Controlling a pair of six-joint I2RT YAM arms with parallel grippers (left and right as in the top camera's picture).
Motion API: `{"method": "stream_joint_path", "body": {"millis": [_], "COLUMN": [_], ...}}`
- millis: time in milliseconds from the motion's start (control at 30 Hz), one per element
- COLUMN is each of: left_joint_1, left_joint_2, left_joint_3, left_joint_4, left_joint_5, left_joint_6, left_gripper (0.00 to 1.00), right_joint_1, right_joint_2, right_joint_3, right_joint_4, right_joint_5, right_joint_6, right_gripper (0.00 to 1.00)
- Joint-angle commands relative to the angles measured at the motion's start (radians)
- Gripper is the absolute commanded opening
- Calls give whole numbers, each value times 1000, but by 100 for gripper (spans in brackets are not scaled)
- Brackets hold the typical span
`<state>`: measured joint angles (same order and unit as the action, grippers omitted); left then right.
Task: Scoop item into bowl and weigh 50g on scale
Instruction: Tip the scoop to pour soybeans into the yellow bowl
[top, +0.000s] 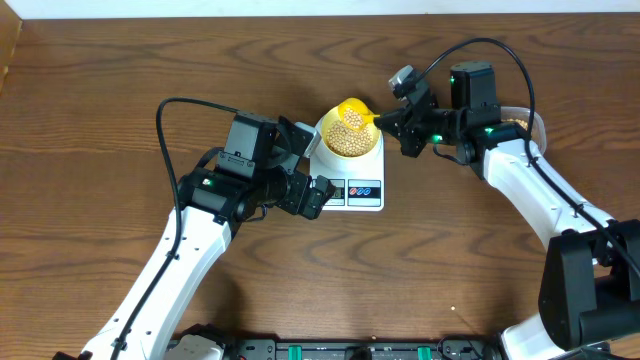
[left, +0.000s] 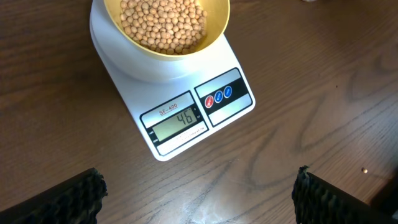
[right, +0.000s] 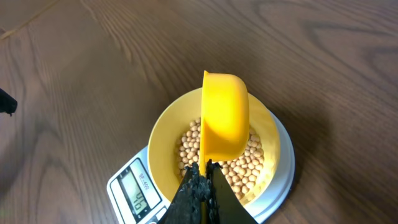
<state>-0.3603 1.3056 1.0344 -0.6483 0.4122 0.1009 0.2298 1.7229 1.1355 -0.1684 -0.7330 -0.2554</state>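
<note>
Wood grain, dark brown, covers the whole table (top: 120, 80), which ends at a pale strip along its far edge. Bare board lies open at far left and in front of both arms. The left gripper (left: 199, 202) stands spread wide and empty, just short of the display end of the white digital kitchen scale (left: 186, 124), whose display reads 46. On its platform sits the small pale yellow bowl (right: 163, 134), partly filled with round beige beans (left: 163, 22). Above it, the right gripper (right: 202, 186) is clamped on the handle of a bright yellow measuring spoon (right: 225, 115), tipped on its side over the beans.
</note>
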Motion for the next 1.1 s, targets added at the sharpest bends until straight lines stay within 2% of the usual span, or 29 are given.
{"method": "stream_joint_path", "body": {"millis": [0,33,167,533,733,1067], "left_joint_1": [-1,-1,-1,-1,-1,-1], "left_joint_2": [2,2,2,2,2,2], "left_joint_3": [0,0,0,0,0,0], "left_joint_4": [-1,-1,-1,-1,-1,-1], "left_joint_5": [-6,-6,-6,-6,-6,-6], "left_joint_6": [-5,-5,-5,-5,-5,-5], "left_gripper": [98,98,98,98,98,98], "right_joint_1": [10,10,11,27,26,26], "right_joint_2": [-24,-24,-25,-25,-25,-25], "right_joint_3": [5,5,5,5,5,5], "right_joint_4": [-10,-11,-14,-33,-11,-7], "right_joint_5": [19,61,-6,8,8,9], "right_joint_6": [-31,-29,-26,-59,87,122], "right_gripper": [1,1,1,1,1,1]}}
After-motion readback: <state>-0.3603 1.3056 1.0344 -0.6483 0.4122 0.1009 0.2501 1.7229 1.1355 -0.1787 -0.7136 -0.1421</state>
